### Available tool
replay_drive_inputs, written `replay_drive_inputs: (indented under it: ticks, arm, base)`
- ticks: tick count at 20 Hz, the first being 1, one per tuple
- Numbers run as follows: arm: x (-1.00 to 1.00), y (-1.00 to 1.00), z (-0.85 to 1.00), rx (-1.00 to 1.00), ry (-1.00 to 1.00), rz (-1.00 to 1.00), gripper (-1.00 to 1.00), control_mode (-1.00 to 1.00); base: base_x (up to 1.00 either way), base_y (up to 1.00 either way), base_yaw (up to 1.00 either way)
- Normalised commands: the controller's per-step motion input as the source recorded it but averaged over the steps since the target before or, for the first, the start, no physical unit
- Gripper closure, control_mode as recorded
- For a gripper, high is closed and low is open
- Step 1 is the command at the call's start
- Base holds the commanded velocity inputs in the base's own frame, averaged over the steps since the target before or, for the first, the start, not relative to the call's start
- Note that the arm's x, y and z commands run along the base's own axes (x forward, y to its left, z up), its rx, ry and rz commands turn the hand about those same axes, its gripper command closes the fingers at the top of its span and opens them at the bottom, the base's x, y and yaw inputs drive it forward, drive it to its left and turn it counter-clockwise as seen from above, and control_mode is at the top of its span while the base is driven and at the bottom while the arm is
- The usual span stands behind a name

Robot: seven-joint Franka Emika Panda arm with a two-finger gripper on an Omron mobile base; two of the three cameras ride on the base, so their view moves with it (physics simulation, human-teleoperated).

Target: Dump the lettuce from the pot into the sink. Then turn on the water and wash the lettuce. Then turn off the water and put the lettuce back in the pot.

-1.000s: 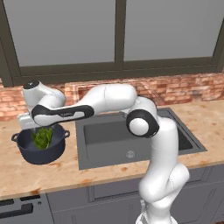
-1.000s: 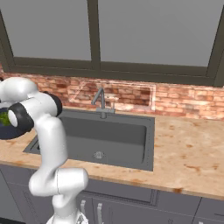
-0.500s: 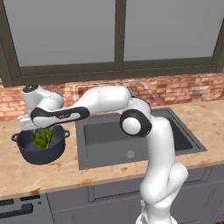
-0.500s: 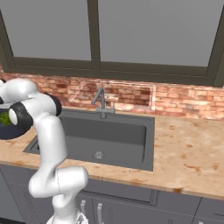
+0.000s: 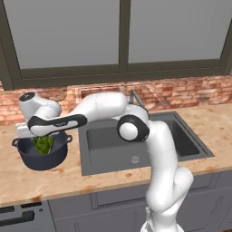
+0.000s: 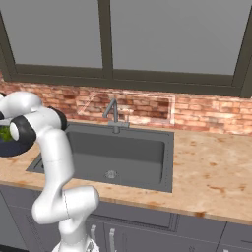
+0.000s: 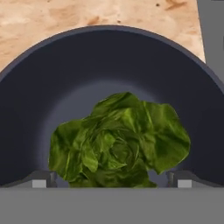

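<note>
The dark navy pot (image 5: 42, 158) stands on the counter left of the sink (image 5: 105, 141), with the bright-green lettuce (image 5: 44, 144) inside it. My gripper (image 5: 43, 137) reaches down into the pot's mouth and is open. In the hand view the lettuce (image 7: 119, 142) lies on the pot's floor, ringed by the pot wall (image 7: 109, 61). One fingertip (image 7: 41, 179) stands on each side of the leaves, apart from them, and the gripper (image 7: 111, 180) is centred just above the bunch. In the right base view the pot (image 6: 11, 147) and lettuce (image 6: 4, 133) sit at the left edge.
The faucet (image 6: 114, 116) rises behind the sink (image 6: 123, 150) against the brick wall; the round drain (image 6: 111, 174) lies on the basin floor. Wooden counter (image 5: 27, 181) surrounds the pot, with its front edge close below. My arm spans over the sink's left side.
The arm's elbow has swung left and lower, and the hand has sunk a little closer to the pot's mouth. The jaws stayed open; pot and lettuce have not moved.
</note>
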Motion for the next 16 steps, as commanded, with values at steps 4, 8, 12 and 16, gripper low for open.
replay_drive_inputs:
  ticks: [4,8,12,16]
  arm:
    - [0.00,0.00,-0.25,0.00,0.10,-0.05,-1.00,-1.00]
    - [0.00,0.00,-0.31,0.00,0.11,-0.05,-1.00,-1.00]
    - [0.00,-0.06,-0.33,0.00,0.08,-0.04,-1.00,-1.00]
    - [0.00,-0.07,-0.29,0.01,0.03,-0.03,-1.00,-1.00]
  base:
    - [0.00,0.00,0.00]
    - [0.00,0.00,0.00]
    - [0.00,0.00,0.00]
    - [0.00,0.00,0.00]
